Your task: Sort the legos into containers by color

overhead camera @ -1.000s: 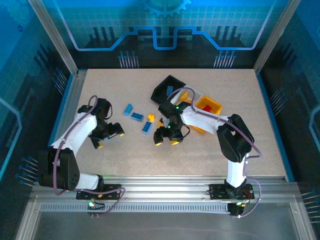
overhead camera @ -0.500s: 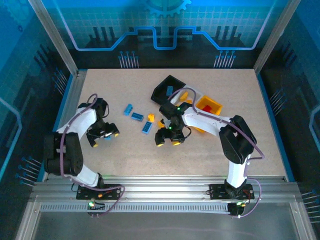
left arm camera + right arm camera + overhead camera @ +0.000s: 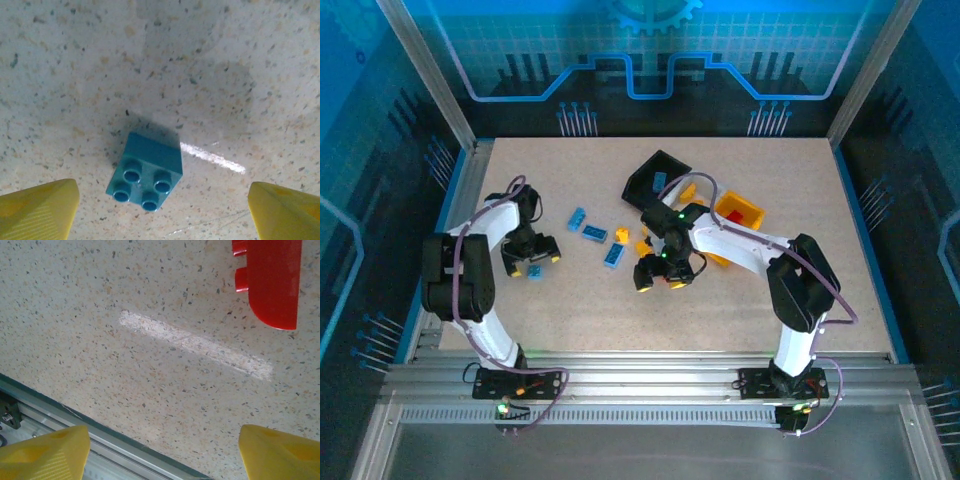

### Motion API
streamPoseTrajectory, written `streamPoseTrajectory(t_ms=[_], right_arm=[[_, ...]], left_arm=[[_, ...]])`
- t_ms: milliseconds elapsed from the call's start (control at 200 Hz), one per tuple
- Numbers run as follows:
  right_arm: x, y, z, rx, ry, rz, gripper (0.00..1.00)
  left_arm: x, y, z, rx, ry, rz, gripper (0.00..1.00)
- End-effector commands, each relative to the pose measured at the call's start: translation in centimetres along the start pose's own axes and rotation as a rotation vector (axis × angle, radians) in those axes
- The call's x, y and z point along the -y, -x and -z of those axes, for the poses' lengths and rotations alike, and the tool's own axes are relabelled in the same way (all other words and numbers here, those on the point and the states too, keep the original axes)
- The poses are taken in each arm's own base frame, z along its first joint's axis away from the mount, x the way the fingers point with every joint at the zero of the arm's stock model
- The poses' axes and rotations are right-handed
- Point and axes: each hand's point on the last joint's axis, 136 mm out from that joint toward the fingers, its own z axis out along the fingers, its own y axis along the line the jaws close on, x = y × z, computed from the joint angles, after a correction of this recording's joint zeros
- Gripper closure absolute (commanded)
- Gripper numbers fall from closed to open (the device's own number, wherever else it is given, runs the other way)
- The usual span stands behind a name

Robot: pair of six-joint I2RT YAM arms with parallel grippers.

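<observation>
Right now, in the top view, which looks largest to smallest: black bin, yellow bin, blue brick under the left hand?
Black bin
Yellow bin (partly covered by the right arm, so unsure)
Blue brick

1. Left gripper (image 3: 532,258) has shifted a little farther up the desk (image 3: 620,320). It now hangs over a small blue brick (image 3: 145,171), jaws spread wide to either side, not touching it.
2. Left arm (image 3: 458,285) has folded up: its dark upper link, earlier low by the base, now stands farther up the desk.
3. Right gripper (image 3: 660,276) has edged slightly right, and the right arm (image 3: 805,290) has swung its elbow outward.
</observation>
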Motion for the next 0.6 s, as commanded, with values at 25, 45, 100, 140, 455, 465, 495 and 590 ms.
streamPoseTrajectory(t_ms=[25,45,100,140,455,465,495,590], right_arm=[[0.0,-0.8,0.3,-0.012,-0.021,0.003,0.20],[0.0,-0.9,0.3,-0.012,-0.021,0.003,0.20],[0.0,-0.7,0.2,-0.013,-0.021,0.003,0.20],[-0.1,-0.7,0.1,-0.013,-0.020,0.004,0.20],[0.1,-0.9,-0.1,-0.018,-0.021,-0.006,0.20],[0.1,-0.9,-0.2,-0.018,-0.021,-0.006,0.20],[0.2,-0.9,-0.2,-0.020,-0.022,-0.007,0.20],[0.3,-1.1,-0.2,-0.020,-0.024,-0.011,0.21]], left_arm=[[-0.3,0.9,0.1,0.004,0.016,-0.034,0.12],[-0.3,0.9,0.0,0.002,0.017,-0.036,0.13],[-0.4,0.7,-0.2,-0.008,0.022,-0.035,0.15],[-0.4,0.6,-0.4,-0.014,0.023,-0.034,0.16],[-1.1,-1.0,-2.1,-0.037,0.030,-0.008,0.21],[-1.1,-1.0,-2.1,-0.037,0.031,-0.008,0.21],[-1.1,-1.1,-2.3,-0.038,0.031,-0.009,0.22],[-1.2,-1.0,-2.4,-0.035,0.035,-0.014,0.23]])
